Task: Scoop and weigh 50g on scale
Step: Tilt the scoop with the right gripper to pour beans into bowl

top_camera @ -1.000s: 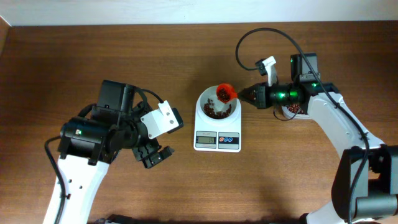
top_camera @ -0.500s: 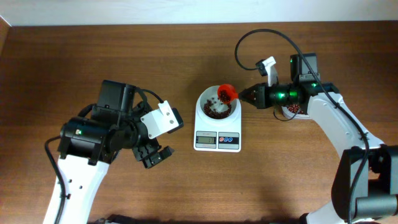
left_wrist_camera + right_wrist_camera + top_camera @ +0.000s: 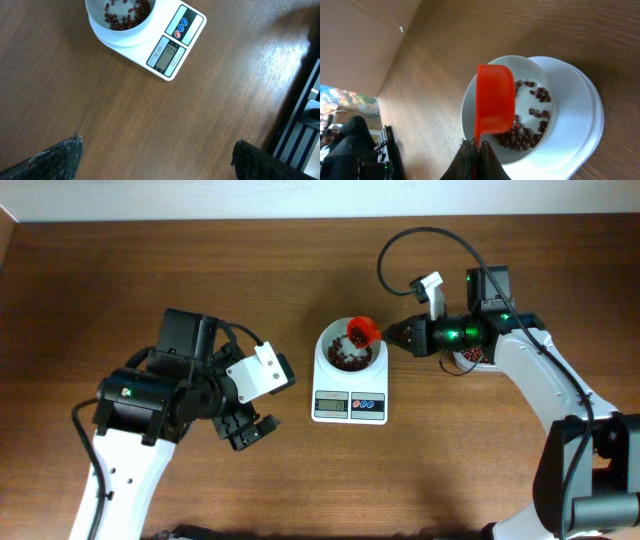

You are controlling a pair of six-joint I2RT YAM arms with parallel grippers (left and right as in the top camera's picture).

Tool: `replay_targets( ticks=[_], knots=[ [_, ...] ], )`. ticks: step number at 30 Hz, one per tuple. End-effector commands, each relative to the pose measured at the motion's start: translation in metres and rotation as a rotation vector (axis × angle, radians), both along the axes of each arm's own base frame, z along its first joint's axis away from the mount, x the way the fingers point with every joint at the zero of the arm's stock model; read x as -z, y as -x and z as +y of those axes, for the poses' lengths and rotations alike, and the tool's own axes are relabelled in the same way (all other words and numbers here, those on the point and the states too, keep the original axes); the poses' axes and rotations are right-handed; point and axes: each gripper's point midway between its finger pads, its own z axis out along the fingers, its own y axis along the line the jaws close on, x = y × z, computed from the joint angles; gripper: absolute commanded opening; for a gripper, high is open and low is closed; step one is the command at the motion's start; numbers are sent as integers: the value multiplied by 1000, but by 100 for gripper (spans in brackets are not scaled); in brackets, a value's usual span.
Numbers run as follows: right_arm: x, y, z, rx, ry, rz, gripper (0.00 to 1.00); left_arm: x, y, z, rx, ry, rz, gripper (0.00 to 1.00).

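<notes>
**Scoop held over the bowl on the scale**

The scale (image 3: 349, 406) sits mid-table between the arms. Its long axis runs far to near, with display and buttons at the near end. On its far end stands a white bowl (image 3: 330, 345) with beans (image 3: 345, 361) in it. The right gripper (image 3: 476, 150), pinched tight on the handle of the orange scoop (image 3: 494, 100), holds the cup over the bowl's far right rim. Behind the right forearm a container (image 3: 470, 357), mostly hidden, seems to hold more beans. The left gripper (image 3: 252, 430) hangs spread wide and empty above the table (image 3: 150, 270), left of the scale.
</notes>
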Motion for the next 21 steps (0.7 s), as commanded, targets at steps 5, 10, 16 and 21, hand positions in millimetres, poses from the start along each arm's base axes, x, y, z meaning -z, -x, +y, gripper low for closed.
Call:
replay_targets(
  ticks=[5, 10, 16, 21],
  knots=[
    [9, -2, -3, 38, 36, 42, 4, -2, -1, -2, 17, 12, -7, 99],
    [6, -1, 0, 29, 14, 47, 4, -2, -1, -2, 17, 12, -7, 99],
    [2, 2, 3, 12, -14, 50, 4, -2, -1, -2, 17, 12, -7, 99],
    [2, 2, 3, 13, -14, 51, 4, -2, -1, -2, 17, 12, -6, 99]
  ],
)
